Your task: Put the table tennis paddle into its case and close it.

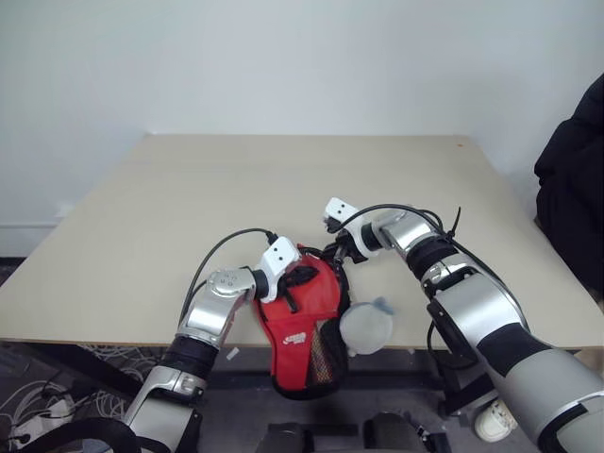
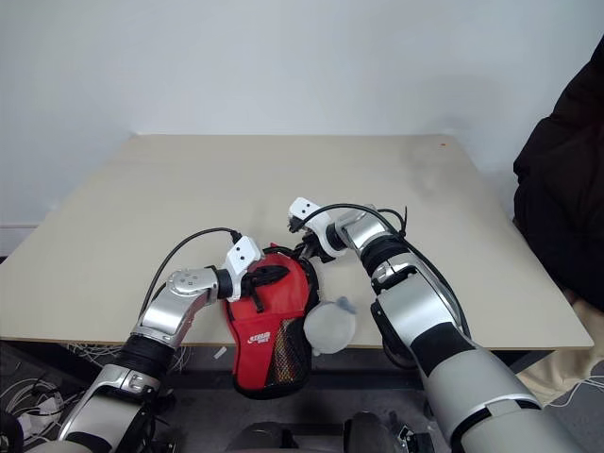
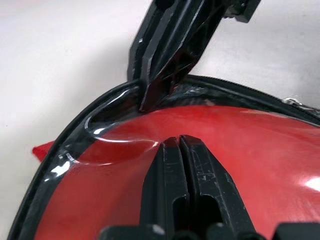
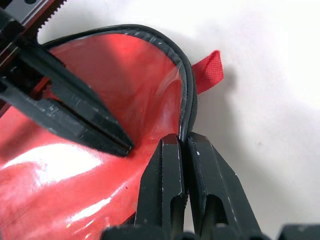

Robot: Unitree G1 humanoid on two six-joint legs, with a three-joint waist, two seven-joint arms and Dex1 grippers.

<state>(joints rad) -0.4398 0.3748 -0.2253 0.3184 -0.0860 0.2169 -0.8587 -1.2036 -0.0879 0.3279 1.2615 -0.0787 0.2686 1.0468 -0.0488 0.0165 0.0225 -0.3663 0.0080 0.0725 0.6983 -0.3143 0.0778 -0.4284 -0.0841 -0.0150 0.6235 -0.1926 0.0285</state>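
The red case [image 1: 300, 326] with its white logo and black edging hangs partly over the table's front edge, its mesh pocket [image 1: 327, 359] lowest. My left gripper [image 1: 302, 276] is shut on the case's glossy clear-covered red face [image 3: 240, 150], and the film puckers at its tips. My right gripper [image 1: 332, 253] comes in from the right and is shut on the black edging [image 4: 186, 95] at the case's upper rim, close to the left one. A small red fabric tab [image 4: 209, 70] sticks out past the edging. The paddle is hidden.
A grey-white charm [image 1: 366, 327] dangles at the case's right side. The beige table [image 1: 283, 179] stretches behind the grippers up to a white wall. A black garment [image 1: 576, 198] hangs at the far right. Cables lie on the floor at the lower left.
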